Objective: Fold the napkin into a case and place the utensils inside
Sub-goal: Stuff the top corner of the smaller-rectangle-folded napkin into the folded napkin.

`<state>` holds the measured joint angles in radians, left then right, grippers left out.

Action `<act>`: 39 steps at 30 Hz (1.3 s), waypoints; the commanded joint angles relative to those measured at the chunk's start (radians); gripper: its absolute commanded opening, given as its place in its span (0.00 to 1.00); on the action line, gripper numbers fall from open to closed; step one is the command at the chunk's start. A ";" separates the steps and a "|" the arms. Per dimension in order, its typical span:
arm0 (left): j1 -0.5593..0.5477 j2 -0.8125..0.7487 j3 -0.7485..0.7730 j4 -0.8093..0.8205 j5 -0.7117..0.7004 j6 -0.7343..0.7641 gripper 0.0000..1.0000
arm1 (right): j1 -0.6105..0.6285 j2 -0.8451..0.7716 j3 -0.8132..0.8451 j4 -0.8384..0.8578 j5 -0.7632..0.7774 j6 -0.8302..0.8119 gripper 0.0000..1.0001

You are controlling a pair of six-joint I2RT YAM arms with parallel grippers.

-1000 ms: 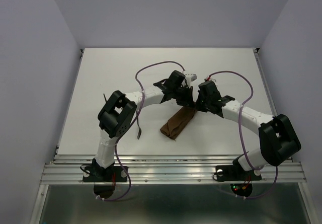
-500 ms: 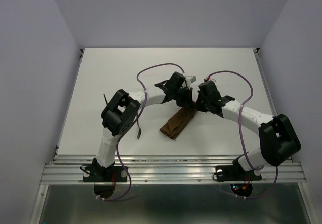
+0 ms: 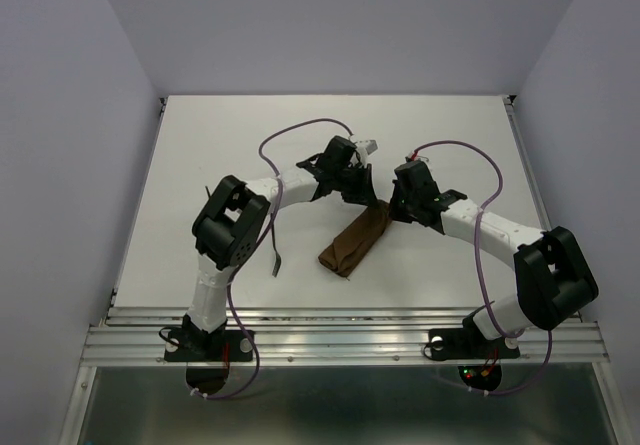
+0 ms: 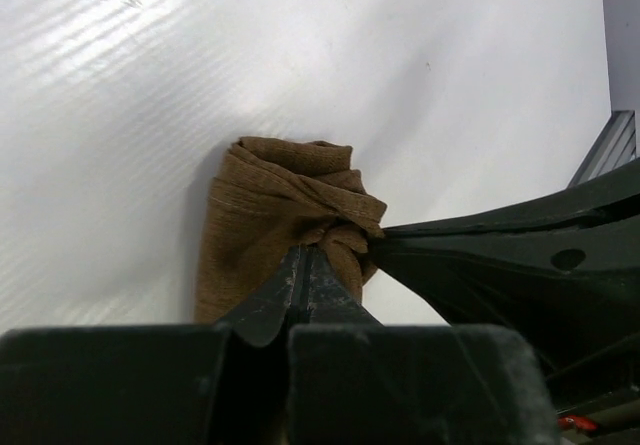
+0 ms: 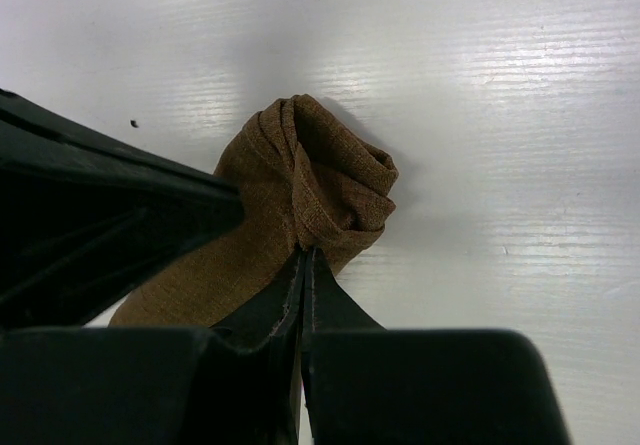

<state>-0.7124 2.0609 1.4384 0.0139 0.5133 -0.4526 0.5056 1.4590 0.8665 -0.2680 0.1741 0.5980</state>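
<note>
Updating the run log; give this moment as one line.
left pincer: shut on folded dark brown cloth napkin | right pincer: shut on same end | thin dark metal utensil: outside, on white table

Nothing legible showed from where I stood: no text, label, brand mark, number or sign could be read in any of the views.
</note>
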 commanded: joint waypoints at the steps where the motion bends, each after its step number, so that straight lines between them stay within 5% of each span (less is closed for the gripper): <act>1: 0.011 -0.056 0.002 0.038 0.005 0.005 0.00 | 0.007 -0.029 0.000 0.033 -0.008 -0.009 0.01; 39: -0.051 0.119 0.071 0.107 0.211 -0.061 0.00 | 0.007 -0.009 0.023 0.033 -0.021 -0.021 0.01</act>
<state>-0.7338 2.1651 1.4761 0.0978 0.6697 -0.5060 0.5056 1.4597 0.8665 -0.2840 0.1638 0.5896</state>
